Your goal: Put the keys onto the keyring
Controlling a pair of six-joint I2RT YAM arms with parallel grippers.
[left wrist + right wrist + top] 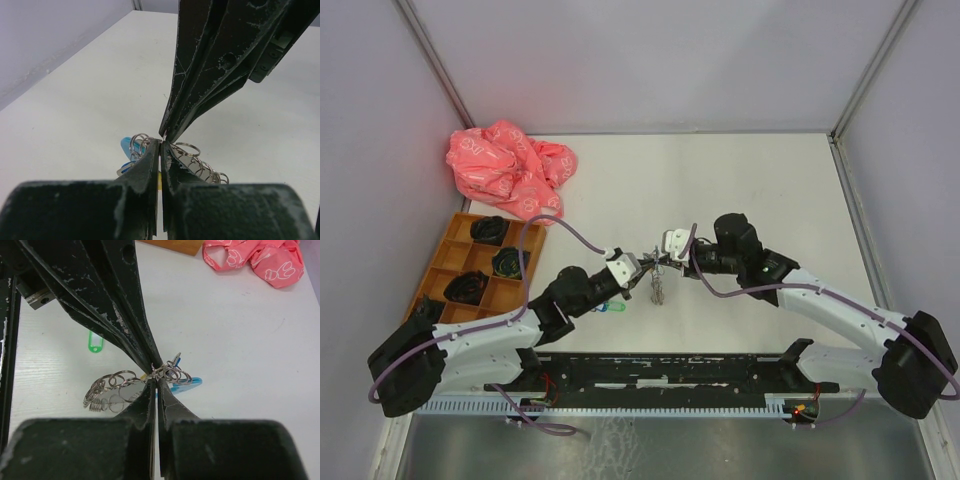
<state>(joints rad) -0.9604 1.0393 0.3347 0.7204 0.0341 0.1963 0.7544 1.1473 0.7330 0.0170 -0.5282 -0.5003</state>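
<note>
My two grippers meet tip to tip above the table's middle. The left gripper [642, 266] [160, 141] and the right gripper [667, 258] [156, 380] are both shut on the same small knot of silver rings. This is the keyring [107, 390], a chain of linked silver split rings that hangs down between the tips [658, 290] [200, 162]. A blue key tag [186, 385] [127, 146] hangs from the knot, and a sliver of yellow tag shows behind it. A green key tag [95, 344] [610, 308] lies on the table. No key blades can be made out.
A crumpled pink bag [510, 168] lies at the back left. An orange compartment tray [448, 258] with dark coiled items stands at the left edge. A black rail [660, 370] runs along the near edge between the arm bases.
</note>
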